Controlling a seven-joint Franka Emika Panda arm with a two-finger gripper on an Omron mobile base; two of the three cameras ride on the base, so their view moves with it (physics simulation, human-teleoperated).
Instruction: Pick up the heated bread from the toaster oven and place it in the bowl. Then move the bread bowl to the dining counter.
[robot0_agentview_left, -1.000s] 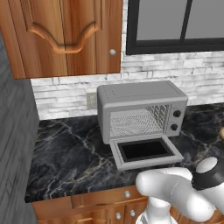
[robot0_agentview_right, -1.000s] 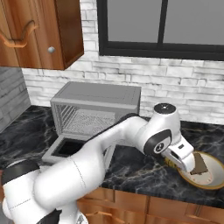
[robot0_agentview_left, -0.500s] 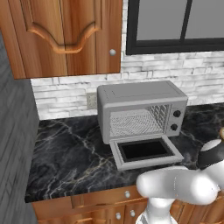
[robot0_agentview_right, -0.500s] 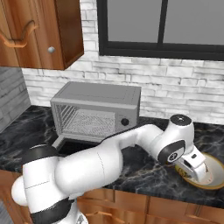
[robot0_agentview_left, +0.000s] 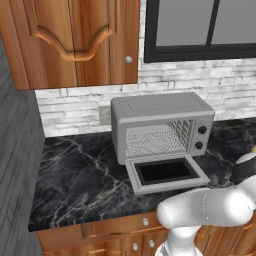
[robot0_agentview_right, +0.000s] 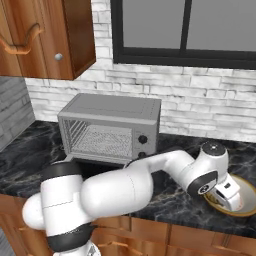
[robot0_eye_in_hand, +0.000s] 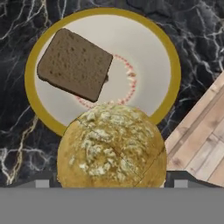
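As the gripper (robot0_agentview_right: 231, 198) hangs over the counter, its wide-spread jaws grip the heated bread (robot0_eye_in_hand: 112, 146). The bowl (robot0_eye_in_hand: 170, 65) lies directly beneath, a flat brown slice (robot0_eye_in_hand: 75, 63) already inside.

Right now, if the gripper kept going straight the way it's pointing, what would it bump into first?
Most likely the bread, the round golden lump right in front of the gripper. Past it lies the bowl with a flat brown slice inside. Whether the bread is already touching the bowl is hard to tell.

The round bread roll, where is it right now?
In the hand view, the bread roll sits low in the middle, over the near rim of the bowl, beside a brown slice.
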